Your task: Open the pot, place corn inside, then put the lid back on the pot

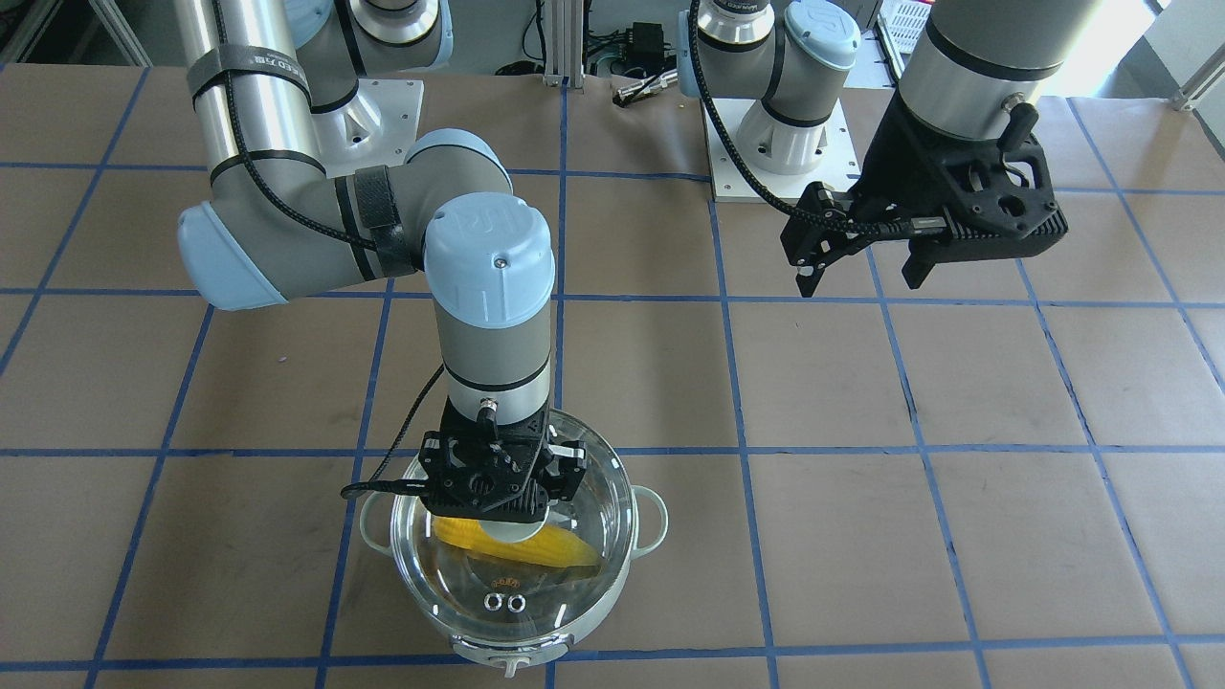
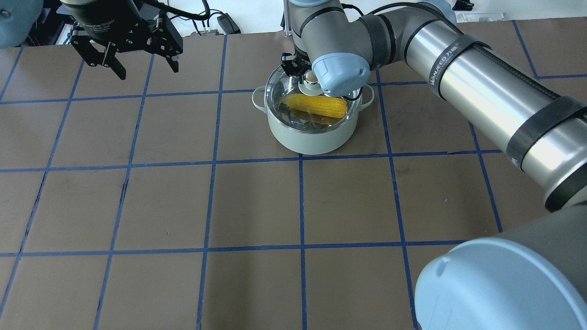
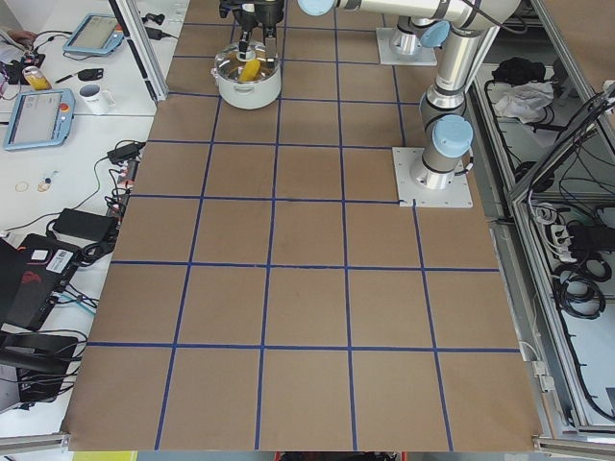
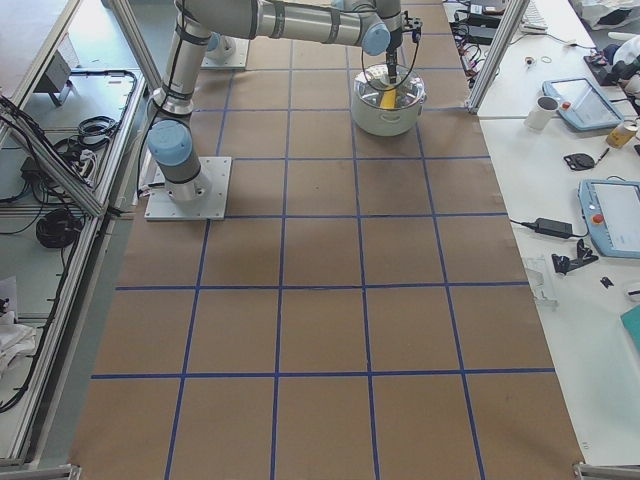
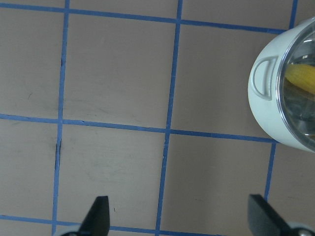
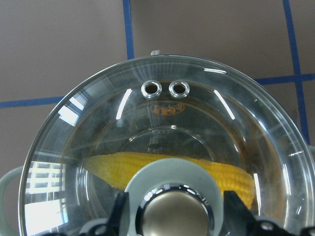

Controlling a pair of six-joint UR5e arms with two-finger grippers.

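Right now the right claw (image 6: 174,204) is down over the lid (image 6: 197,113), one of its fingers (image 6: 120,211) on each side of the beige-gold knob (image 6: 174,216). The wrist view shows a thin gap on both sides, so it reads as released and straddling the knob, not clenched on it. The lid looks seated level on the rim of the pot (image 2: 312,137), with the two vent rings (image 6: 169,88) on the side away from the robot. Through the glass the corn (image 6: 147,167) lies across the bottom of the pot. The pot stands on the worktop (image 2: 229,206), toward its far side from the robot.

Step in hand, as a judgement: the tail of putting the lid back. Corn in and lid on, so the task looks all but done. The next move calls for a straight lift of the right claw, clear of the knob without nudging the lid.

The left claw (image 5: 182,216) hangs spread wide and empty above bare worktop, well apart from the pot. Only the pot's loop handle (image 5: 264,77) and edge show in its view.
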